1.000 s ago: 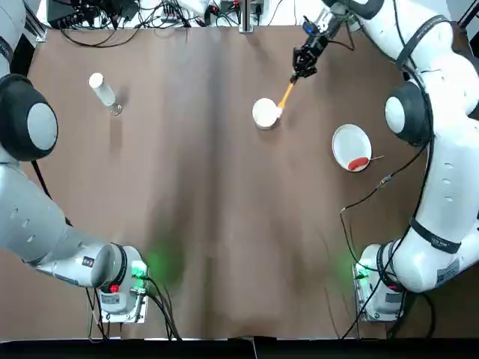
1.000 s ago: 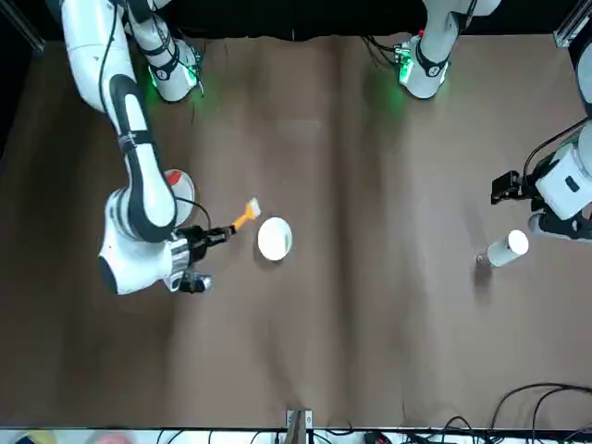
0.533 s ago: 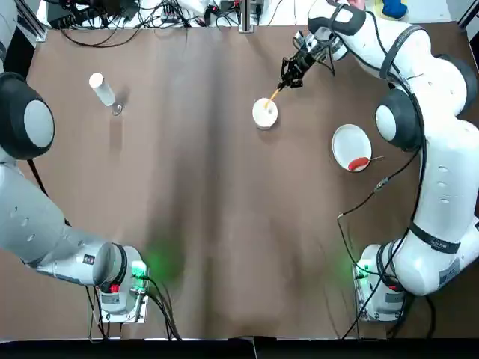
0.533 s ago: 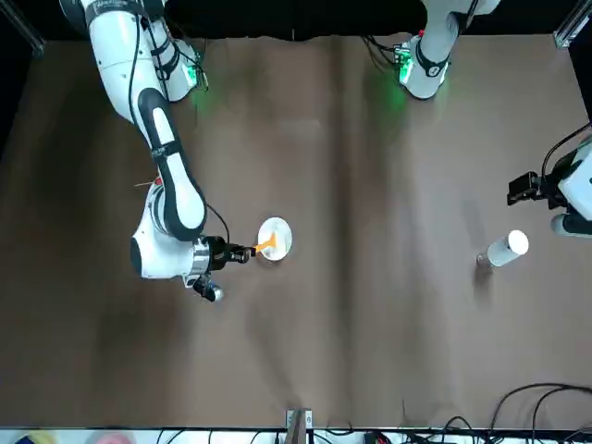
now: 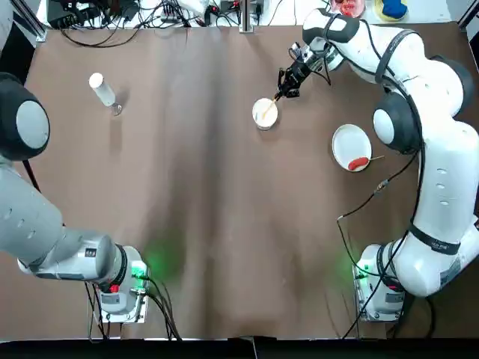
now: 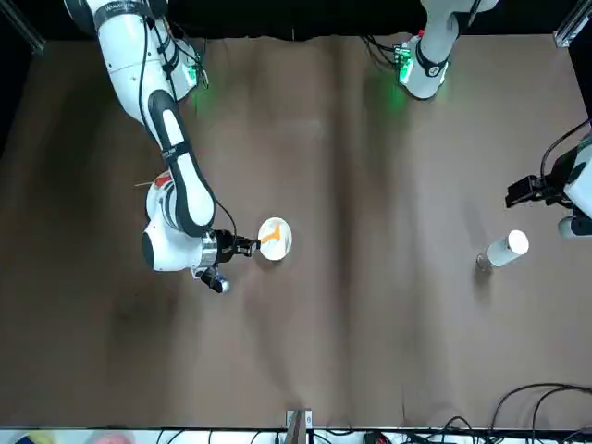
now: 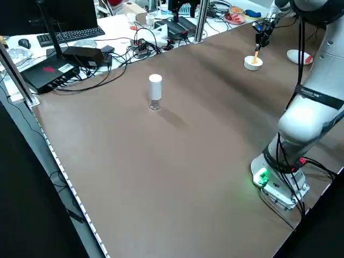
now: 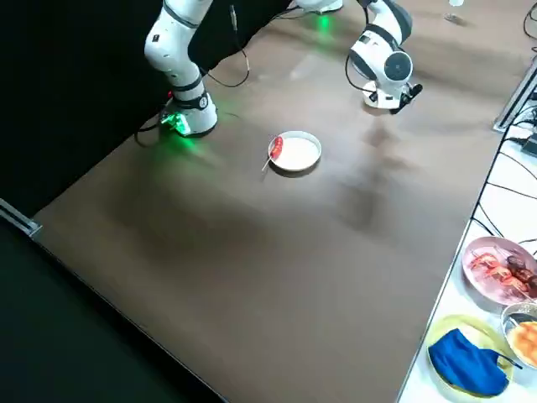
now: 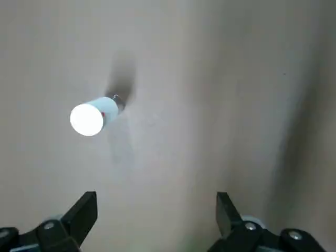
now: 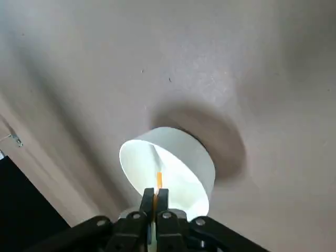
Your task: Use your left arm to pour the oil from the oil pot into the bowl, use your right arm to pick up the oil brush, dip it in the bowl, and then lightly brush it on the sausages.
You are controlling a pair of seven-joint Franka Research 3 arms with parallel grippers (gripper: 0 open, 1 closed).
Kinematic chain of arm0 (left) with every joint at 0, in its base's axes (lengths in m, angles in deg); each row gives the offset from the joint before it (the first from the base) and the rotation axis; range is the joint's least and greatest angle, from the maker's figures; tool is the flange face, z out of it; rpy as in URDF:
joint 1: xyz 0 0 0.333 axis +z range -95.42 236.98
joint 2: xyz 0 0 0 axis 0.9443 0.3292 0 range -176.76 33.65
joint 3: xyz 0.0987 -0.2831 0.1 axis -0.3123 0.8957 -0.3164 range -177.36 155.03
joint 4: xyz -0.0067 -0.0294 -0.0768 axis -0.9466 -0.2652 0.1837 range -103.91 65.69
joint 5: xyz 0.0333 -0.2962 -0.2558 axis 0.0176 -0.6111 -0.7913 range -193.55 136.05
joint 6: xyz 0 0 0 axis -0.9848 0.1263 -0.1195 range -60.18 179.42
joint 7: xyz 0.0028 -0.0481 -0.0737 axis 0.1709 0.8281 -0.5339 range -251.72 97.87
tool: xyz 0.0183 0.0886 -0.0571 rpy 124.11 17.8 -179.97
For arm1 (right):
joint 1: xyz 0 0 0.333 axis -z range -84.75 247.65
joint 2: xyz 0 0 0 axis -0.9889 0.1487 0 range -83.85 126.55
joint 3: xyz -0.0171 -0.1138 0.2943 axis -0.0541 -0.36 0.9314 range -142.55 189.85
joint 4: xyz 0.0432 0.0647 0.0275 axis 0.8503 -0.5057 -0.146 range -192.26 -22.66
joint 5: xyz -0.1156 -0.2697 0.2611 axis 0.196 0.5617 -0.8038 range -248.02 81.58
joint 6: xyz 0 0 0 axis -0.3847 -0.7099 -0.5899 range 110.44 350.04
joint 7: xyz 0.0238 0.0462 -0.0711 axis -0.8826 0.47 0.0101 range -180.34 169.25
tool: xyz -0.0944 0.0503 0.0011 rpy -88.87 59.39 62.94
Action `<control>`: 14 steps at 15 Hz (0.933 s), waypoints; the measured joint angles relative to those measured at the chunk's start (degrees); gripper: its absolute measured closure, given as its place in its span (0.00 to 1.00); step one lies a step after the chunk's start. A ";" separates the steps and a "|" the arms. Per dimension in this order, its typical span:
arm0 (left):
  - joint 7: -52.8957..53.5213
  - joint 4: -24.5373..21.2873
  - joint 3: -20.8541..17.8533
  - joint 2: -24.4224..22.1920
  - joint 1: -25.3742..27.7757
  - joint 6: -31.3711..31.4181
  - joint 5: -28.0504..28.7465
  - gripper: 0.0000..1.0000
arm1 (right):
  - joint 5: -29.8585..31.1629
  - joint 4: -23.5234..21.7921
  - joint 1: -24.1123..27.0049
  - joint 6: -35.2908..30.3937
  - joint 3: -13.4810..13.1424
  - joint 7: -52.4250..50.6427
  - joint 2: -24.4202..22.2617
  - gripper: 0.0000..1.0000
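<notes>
Top view, read as a clock face with 12 at the far edge, has the white jointed left robot arm at the left edge, its base between 7 and 8 o'clock on the brown-topped bench. The left pincer, black and two-fingered, lies outside that picture; the front view puts it near 3 o'clock, near the bottle and apart from it. It gapes wide with nothing between its fingers.

At 10 o'clock the slim white cylindrical oil pot stands upright on its narrow clear base.

Between 12 and 1 o'clock sits the small round cream-white bowl. The black right pincer is at the bowl's 1 o'clock side, closed on the yellow-orange handle of the thin oil brush, whose lower end reaches inside the bowl. I cannot tell whether its tip touches oil.

Between 2 and 3 o'clock is a flat round white plate. The small red-orange sausage lies at its 5 o'clock side, a thin pale skewer sticking past the rim toward 3 o'clock. Farther right rises the white right arm, its base near 4 o'clock.
</notes>
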 joint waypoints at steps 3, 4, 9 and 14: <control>-2.02 -0.71 2.45 -0.89 1.45 -0.09 0.01 0.00 | -0.02 -0.03 0.00 1.72 -0.12 0.00 0.00 0.96; -2.05 -1.66 2.46 -1.45 1.47 0.10 0.01 0.00 | -0.02 -0.03 0.05 1.80 -0.22 0.00 0.00 0.96; -1.81 -3.94 2.46 -2.86 1.58 0.96 0.01 0.00 | -0.02 -0.11 0.39 1.80 -0.56 -0.02 0.00 0.89; -1.77 -4.28 2.46 -2.87 1.72 1.21 0.01 0.00 | -0.02 -0.13 0.38 1.75 -0.57 -0.02 0.00 0.84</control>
